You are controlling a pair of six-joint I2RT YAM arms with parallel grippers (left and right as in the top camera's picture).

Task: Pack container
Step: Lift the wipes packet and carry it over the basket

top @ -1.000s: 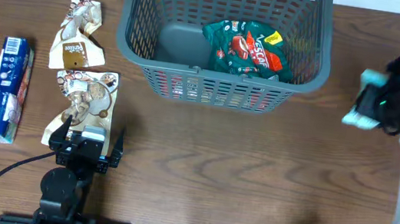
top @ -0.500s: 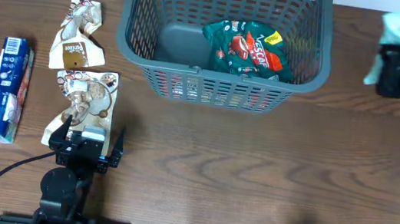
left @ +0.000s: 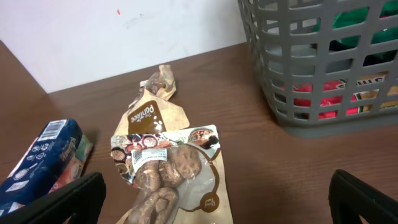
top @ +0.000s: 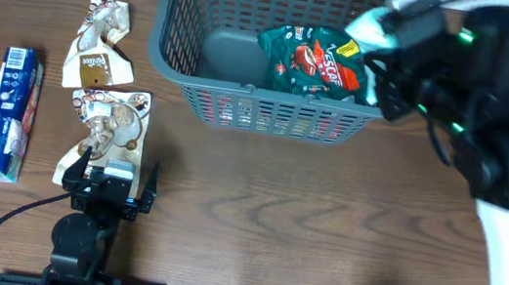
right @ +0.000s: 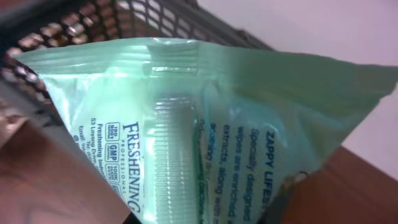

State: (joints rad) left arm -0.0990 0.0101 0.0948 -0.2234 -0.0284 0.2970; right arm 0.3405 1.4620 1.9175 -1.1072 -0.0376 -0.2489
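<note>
The left fingers stand wide apart and hold nothing. They are held well above the surface, toward its left side. Just beyond them lies a brown snack pouch, flat and crumpled. A second brown pouch lies a little farther, with its top twisted. Beside these two, close to the left edge, lies a blue packet, apart from both pouches.

The container, a grey basket with slotted sides, stands at the far edge of the surface, about in the middle. Inside it, on the right part of the base, lies a green Nescafé packet. Something red shows through the slots of the near wall, but I cannot tell what it is.

The right fingers are clamped on a pale green pack of wet wipes and hold it above the right side of the container, over the rim.

In my judgement the packing is partly done. At least one packet is already inside, and the wipes seem ready to be let go into the basket. The two pouches and the blue packet are not yet packed.
</note>
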